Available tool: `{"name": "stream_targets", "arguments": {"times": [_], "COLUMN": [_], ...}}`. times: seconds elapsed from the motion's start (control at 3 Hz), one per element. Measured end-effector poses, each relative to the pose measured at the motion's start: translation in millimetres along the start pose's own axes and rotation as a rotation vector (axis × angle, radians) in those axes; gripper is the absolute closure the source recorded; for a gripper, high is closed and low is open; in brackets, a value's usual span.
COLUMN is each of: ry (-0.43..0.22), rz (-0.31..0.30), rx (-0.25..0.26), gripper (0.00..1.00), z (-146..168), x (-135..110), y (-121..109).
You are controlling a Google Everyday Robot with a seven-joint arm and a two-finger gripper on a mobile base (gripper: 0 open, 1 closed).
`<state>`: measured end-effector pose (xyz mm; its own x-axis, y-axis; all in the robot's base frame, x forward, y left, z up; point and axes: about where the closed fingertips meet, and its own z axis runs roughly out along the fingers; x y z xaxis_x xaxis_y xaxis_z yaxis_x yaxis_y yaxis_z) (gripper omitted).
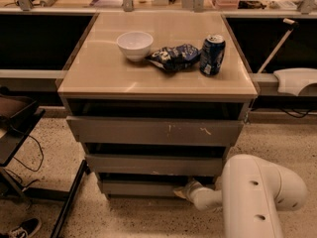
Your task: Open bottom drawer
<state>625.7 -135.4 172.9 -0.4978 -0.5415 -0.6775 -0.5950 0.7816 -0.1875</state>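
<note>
The cabinet has three grey drawer fronts. The bottom drawer (141, 188) is the lowest, a plain grey front near the floor, pulled out a little with a dark gap above it. The middle front (153, 164) and the wide scratched top front (153, 131) sit above it. My gripper (182, 189) reaches in from the right at the bottom drawer's right end, at its upper edge. My white arm (252, 195) fills the lower right and hides the drawer's right corner.
On the cabinet top (99, 78) stand a white bowl (134, 44), a crumpled blue chip bag (173, 57) and a blue soda can (212, 55). A dark stand with cables (20, 133) is at the left. A shoe (20, 228) lies on the speckled floor.
</note>
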Motion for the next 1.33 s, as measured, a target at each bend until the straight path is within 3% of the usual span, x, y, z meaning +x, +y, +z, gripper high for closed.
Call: {"name": "stream_targets", "arguments": {"times": [0.33,0.67,1.33], "ry": [-0.034,-0.059,-0.057], "rz": [0.002,0.004,0.011], "rx": [0.012,0.02,0.032], "gripper": [0.89,1.0,1.0], "z": [-8.2,-14.7,-20.9], "x": [-2.7,-13.0,-11.8], "y": [13.6,21.4,27.4]}}
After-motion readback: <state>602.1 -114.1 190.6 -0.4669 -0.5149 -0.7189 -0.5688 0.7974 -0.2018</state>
